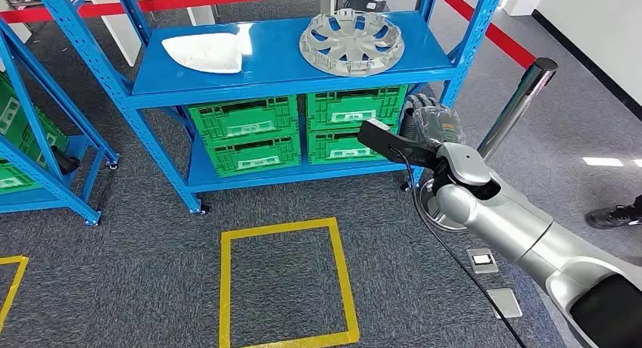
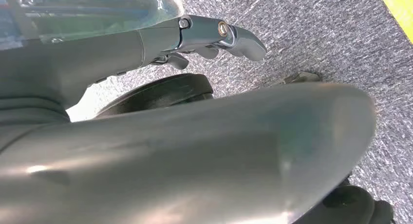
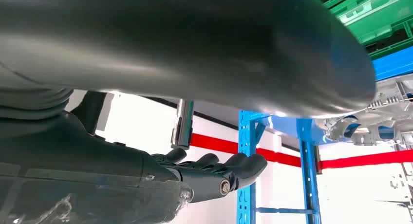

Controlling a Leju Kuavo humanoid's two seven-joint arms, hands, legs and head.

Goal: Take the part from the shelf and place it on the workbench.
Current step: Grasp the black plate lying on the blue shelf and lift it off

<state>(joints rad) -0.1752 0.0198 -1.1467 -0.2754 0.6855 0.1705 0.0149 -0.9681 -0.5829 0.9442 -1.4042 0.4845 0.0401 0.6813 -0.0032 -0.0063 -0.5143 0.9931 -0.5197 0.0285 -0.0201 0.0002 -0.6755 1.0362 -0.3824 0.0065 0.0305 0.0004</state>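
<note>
Right hand [image 1: 430, 121] is raised in front of the blue shelf [image 1: 288, 72], fingers stretched apart and holding nothing, level with the green crates [image 1: 356, 125] under the top board. Your target, the silver wheel cover [image 1: 352, 41], lies flat on that board, above and just left of the hand; a white part [image 1: 206, 51] lies farther left. Your arms are still: next, lift higher and close on the cover's rim. Left hand [image 2: 214, 36] hangs over carpet, holding nothing.

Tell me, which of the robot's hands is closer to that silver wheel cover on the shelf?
The right. The right hand is raised beside the blue shelf, just below the wheel cover. The left hand hangs low over the carpet, far from it.
</note>
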